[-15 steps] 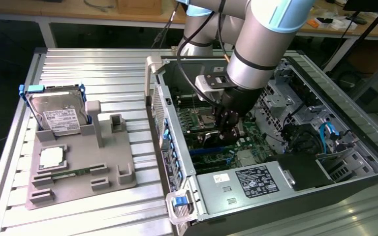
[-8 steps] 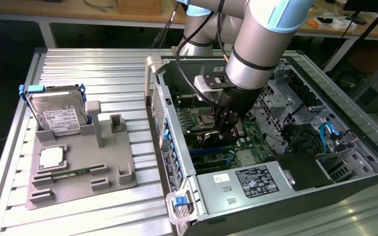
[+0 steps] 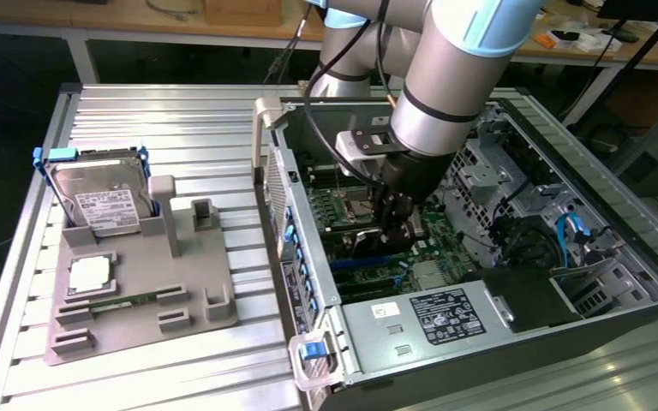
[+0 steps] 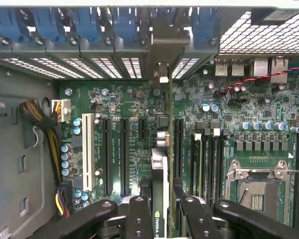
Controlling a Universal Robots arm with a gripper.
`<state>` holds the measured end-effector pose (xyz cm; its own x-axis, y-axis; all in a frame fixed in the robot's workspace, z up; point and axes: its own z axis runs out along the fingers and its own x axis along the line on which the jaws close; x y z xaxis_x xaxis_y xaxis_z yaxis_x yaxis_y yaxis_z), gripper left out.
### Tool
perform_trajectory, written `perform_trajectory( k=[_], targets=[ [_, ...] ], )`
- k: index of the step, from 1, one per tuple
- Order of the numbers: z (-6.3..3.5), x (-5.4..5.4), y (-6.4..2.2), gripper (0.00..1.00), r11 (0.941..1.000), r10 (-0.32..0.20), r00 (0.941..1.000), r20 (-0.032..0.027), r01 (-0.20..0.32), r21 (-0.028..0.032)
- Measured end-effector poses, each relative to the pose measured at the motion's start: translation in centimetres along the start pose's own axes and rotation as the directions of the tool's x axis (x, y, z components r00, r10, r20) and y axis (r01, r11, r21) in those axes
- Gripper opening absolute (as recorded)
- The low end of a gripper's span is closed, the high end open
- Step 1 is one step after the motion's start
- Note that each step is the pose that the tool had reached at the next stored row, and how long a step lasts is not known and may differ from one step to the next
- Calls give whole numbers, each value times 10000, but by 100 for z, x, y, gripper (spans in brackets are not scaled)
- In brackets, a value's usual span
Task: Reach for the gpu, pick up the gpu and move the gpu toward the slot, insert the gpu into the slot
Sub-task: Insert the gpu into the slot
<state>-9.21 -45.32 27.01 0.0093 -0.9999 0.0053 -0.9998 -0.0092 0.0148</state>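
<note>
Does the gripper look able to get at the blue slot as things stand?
Probably yes: the gripper holds the graphics card edge-on above the board, and nothing seems to cross the way to the slot.

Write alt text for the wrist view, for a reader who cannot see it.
The gripper clamps the gpu edge-on between its black fingers, over a green motherboard inside a computer case. The card runs parallel to the long expansion slots, its metal bracket toward the case's vented rear wall.
</note>
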Motion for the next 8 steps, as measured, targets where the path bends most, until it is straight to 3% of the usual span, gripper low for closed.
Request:
perform_trajectory(
  k=[8],
  targets=[
    [1, 1, 3, 27, 9999, 172, 9998, 28, -172, -3]
  ],
)
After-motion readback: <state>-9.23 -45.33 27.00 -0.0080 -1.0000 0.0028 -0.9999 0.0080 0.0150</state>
